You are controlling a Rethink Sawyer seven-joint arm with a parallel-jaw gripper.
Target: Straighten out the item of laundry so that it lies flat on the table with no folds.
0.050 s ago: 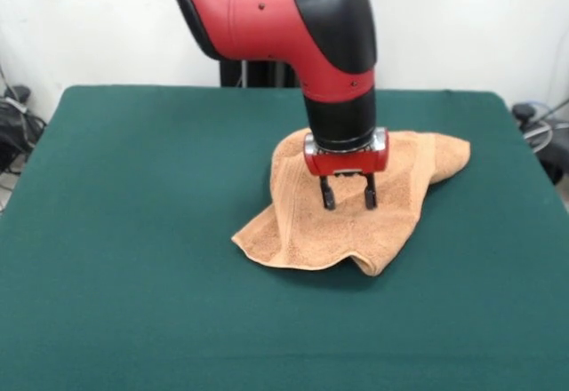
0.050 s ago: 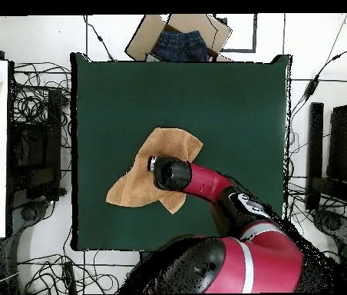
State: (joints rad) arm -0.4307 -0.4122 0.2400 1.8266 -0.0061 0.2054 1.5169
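A rumpled orange-tan towel (image 1: 356, 204) lies right of centre on the green bench (image 1: 133, 231), its near-left corner spread flat, a raised crease running up its middle and its near edge curled under. Above the middle, the end effector (image 1: 348, 197) hangs with fingers spread, tips at the cloth, gripping nothing. The towel's far-right corner is folded over.

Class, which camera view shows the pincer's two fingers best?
The front view: the pincer hangs open over the towel, both dark fingers seen side-on with a gap between them. In the overhead view the arm's own wrist covers the pincer, so no fingers show.
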